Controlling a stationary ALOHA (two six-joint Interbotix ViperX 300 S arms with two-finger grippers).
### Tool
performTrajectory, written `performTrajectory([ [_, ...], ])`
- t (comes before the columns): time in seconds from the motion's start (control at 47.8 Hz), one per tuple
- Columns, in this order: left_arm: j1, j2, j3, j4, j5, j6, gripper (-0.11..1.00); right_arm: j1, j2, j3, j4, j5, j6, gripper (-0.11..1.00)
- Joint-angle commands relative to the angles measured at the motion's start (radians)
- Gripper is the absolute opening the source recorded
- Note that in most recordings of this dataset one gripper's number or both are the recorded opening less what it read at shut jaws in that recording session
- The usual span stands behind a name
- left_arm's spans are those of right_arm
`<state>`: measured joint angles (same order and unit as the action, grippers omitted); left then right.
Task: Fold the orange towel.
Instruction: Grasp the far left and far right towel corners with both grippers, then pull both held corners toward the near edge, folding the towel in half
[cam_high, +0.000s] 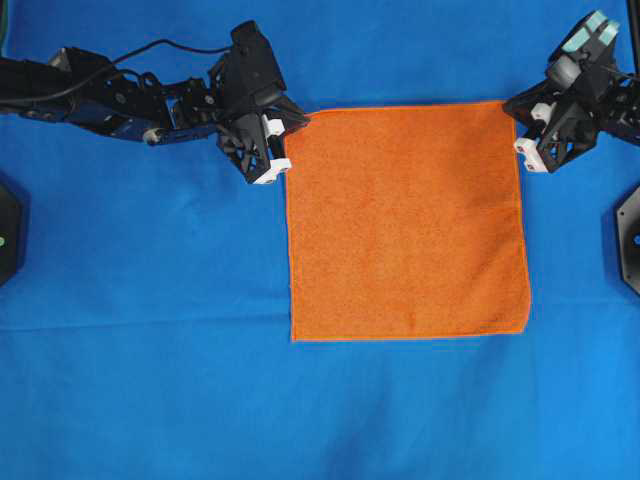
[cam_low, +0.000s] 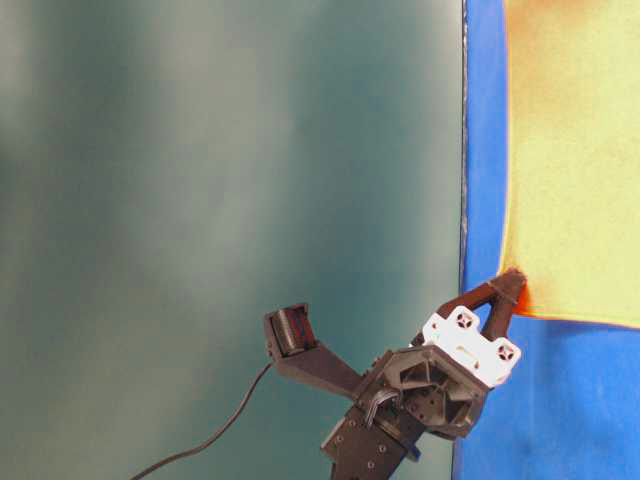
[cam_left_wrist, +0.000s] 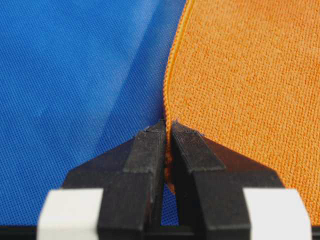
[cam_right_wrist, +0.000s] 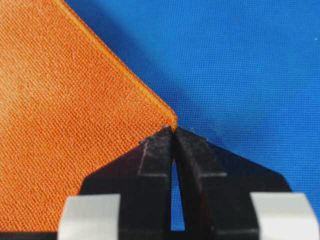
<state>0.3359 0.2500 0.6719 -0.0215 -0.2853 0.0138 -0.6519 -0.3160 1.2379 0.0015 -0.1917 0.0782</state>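
Note:
The orange towel (cam_high: 405, 220) lies flat and square on the blue cloth. My left gripper (cam_high: 300, 123) is at its far left corner. In the left wrist view the gripper (cam_left_wrist: 167, 126) is shut, with the towel's (cam_left_wrist: 240, 75) hemmed edge pinched between the fingers. My right gripper (cam_high: 510, 105) is at the far right corner. In the right wrist view it (cam_right_wrist: 174, 129) is shut, with the tip of the towel's (cam_right_wrist: 65, 110) corner at the fingertips. The table-level view shows one gripper (cam_low: 510, 283) pinching a corner of the towel (cam_low: 575, 150).
The blue cloth (cam_high: 150, 380) covers the whole table. Black arm bases stand at the left edge (cam_high: 8, 230) and the right edge (cam_high: 630, 240). A black cable (cam_high: 150, 45) runs along the left arm.

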Motion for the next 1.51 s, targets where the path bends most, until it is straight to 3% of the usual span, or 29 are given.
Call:
performTrajectory([
  [0.0, -0.003, -0.044, -0.006, -0.002, 0.008, 0.003, 0.00, 0.005, -0.040, -0.014, 0.003, 0.026, 0.009, 0.01],
  [0.314, -0.097, -0.181, -0.002, -0.002, 0.179, 0.003, 0.00, 0.181, -0.290, -0.017, 0.003, 0.318, 0.133, 0.01],
  [0.502, -0.215, -0.229, 0.014, -0.002, 0.213, 0.000, 0.00, 0.370, -0.465, -0.006, 0.003, 0.495, 0.262, 0.01],
  [0.669, -0.316, -0.222, 0.018, -0.002, 0.215, -0.020, 0.00, 0.525, -0.526, -0.009, 0.003, 0.575, 0.325, 0.01],
  [0.878, -0.430, -0.195, 0.002, -0.002, 0.209, -0.020, 0.00, 0.680, -0.494, -0.005, 0.003, 0.601, 0.397, 0.01],
  [1.108, -0.482, -0.130, -0.020, -0.003, 0.167, -0.026, 0.00, 0.805, -0.391, -0.002, 0.003, 0.584, 0.491, 0.01],
  [1.275, -0.512, -0.114, -0.026, -0.003, 0.166, -0.040, 0.00, 0.910, -0.304, -0.006, 0.003, 0.497, 0.555, 0.01],
  [1.484, -0.512, -0.089, -0.026, -0.003, 0.161, -0.052, 0.00, 0.940, -0.215, -0.018, 0.003, 0.433, 0.581, 0.01],
])
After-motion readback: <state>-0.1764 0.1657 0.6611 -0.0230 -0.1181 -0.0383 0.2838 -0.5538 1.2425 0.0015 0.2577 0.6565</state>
